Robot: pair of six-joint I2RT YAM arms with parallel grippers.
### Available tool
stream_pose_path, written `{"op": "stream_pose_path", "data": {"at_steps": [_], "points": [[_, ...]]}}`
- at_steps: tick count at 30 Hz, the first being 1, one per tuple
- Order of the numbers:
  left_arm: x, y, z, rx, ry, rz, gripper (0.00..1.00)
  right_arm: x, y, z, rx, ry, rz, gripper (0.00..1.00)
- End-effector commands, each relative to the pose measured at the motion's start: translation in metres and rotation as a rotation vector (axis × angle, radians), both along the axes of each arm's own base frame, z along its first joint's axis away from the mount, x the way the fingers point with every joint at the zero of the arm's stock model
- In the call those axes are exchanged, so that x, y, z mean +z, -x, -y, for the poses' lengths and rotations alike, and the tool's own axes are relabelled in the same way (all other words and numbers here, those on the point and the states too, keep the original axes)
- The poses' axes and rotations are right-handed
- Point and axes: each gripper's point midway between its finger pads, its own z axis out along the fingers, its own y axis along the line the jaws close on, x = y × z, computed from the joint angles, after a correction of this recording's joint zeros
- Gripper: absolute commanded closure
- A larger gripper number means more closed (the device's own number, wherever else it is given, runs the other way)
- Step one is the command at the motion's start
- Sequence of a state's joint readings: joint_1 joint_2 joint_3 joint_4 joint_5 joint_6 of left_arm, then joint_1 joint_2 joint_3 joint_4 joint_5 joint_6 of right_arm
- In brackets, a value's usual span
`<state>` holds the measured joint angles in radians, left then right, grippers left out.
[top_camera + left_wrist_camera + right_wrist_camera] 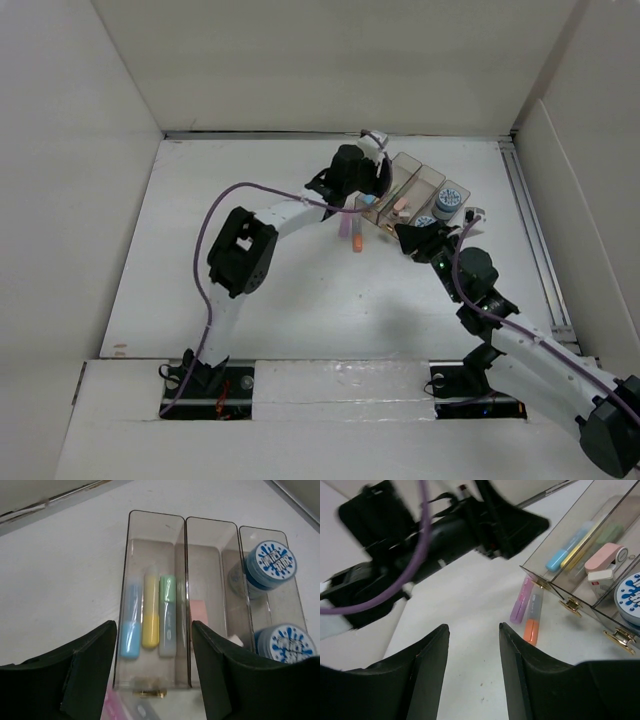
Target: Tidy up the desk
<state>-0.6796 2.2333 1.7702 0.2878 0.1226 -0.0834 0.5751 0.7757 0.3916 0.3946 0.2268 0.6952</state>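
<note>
One desk, matte white and walled by upright white panels, lies flat beneath two arms, its broader span running left to right across the overhead view. One clear tray of three compartments sits on the desk's far right part, its compartments lying at a slant to the desk's edges.

In the tray's outer compartment on the left arm's side, three highlighters lie side by side along its length: one blue, one yellow, one green. The middle compartment holds two small items, a pink one and a white one. The third holds two round tubs with blue-and-white lids.

Two more pens lie loose on the desk, touching each other just beside the tray's near end: one purple, one with an orange cap.

The left gripper hangs over the highlighter compartment, fingers spread wide with nothing between them. The right gripper hovers near the loose pens, fingers parted at a moderate gap, holding nothing.
</note>
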Motion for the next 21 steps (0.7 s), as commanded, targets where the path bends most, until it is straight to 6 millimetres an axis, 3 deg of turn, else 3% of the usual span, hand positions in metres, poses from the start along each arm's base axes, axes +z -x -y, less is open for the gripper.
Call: {"op": "stream_pose_path", "data": {"at_steps": [1, 2, 4, 5, 6, 7, 9, 10, 13, 14, 15, 17, 18, 21], "points": [[0.151, 0.026, -0.034, 0.094, 0.265, 0.231, 0.44, 0.024, -0.003, 0.002, -0.010, -0.029, 0.068, 0.50], [0.141, 0.039, -0.057, 0.158, 0.279, 0.211, 0.50, 0.025, -0.002, 0.001, 0.001, -0.030, 0.071, 0.51], [0.124, 0.053, -0.076, 0.204, 0.275, 0.177, 0.58, 0.026, -0.001, -0.001, 0.012, -0.031, 0.072, 0.54], [0.092, 0.069, -0.098, 0.264, 0.249, 0.105, 0.66, 0.025, -0.001, -0.003, 0.016, -0.037, 0.075, 0.66], [0.090, 0.067, -0.103, 0.291, 0.240, 0.104, 0.66, 0.025, -0.001, -0.003, 0.016, -0.037, 0.075, 0.66], [0.077, 0.071, -0.111, 0.321, 0.225, 0.079, 0.66, 0.022, -0.002, -0.006, 0.029, -0.031, 0.066, 0.73], [0.045, 0.081, -0.123, 0.365, 0.194, 0.003, 0.65, 0.022, -0.002, -0.011, 0.055, -0.027, 0.065, 0.89], [0.027, 0.085, -0.127, 0.379, 0.155, -0.039, 0.64, 0.021, -0.002, -0.012, 0.056, -0.024, 0.063, 0.90], [-0.016, 0.097, -0.123, 0.378, 0.066, -0.125, 0.54, 0.017, -0.005, -0.015, 0.064, -0.022, 0.052, 0.83], [-0.026, 0.100, -0.121, 0.380, 0.046, -0.139, 0.53, 0.019, -0.002, -0.019, 0.084, -0.021, 0.053, 0.78], [-0.043, 0.100, -0.124, 0.393, 0.010, -0.162, 0.53, 0.020, -0.002, -0.018, 0.079, -0.023, 0.058, 0.67], [-0.052, 0.103, -0.115, 0.379, 0.007, -0.190, 0.53, 0.020, -0.002, -0.014, 0.058, -0.025, 0.060, 0.57], [-0.066, 0.103, -0.116, 0.387, -0.015, -0.212, 0.53, 0.020, -0.002, -0.013, 0.056, -0.025, 0.062, 0.56], [-0.078, 0.100, -0.113, 0.395, -0.025, -0.230, 0.54, 0.022, -0.001, -0.010, 0.045, -0.024, 0.069, 0.53]]}}
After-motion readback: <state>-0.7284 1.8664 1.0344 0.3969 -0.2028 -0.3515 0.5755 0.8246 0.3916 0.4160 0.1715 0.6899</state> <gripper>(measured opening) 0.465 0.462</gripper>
